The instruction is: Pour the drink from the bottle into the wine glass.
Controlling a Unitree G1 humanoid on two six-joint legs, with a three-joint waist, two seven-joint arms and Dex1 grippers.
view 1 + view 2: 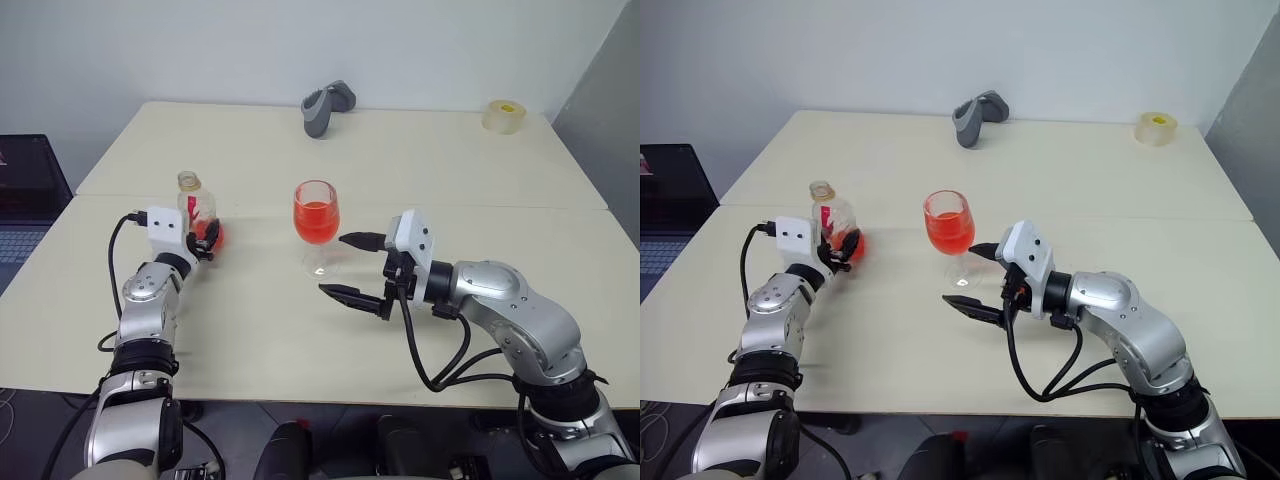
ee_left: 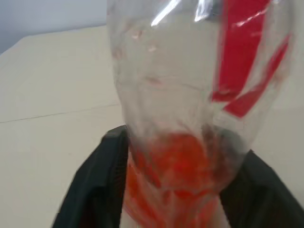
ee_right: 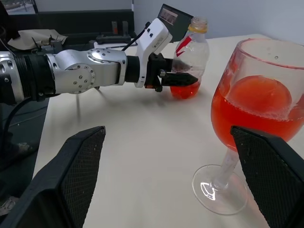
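Red drink (image 1: 314,222): fills much of the wine glass (image 1: 317,226); only a little lies at the bottle's base.
Bottle (image 1: 196,209): upright on the tabletop (image 1: 420,160), uncapped, long axis vertical, well to the left of the glass.
Left end effector (image 1: 207,240): 2 fingers around the bottle's lower body; whether they grip or have let go, I cannot tell.
Right end effector (image 1: 352,266): wide, holding nothing, level, just beside the glass stem.
Deciding relation: bottle sits between the left fingers; a straight pull-back should clear it.
Stage: pouring looks done.
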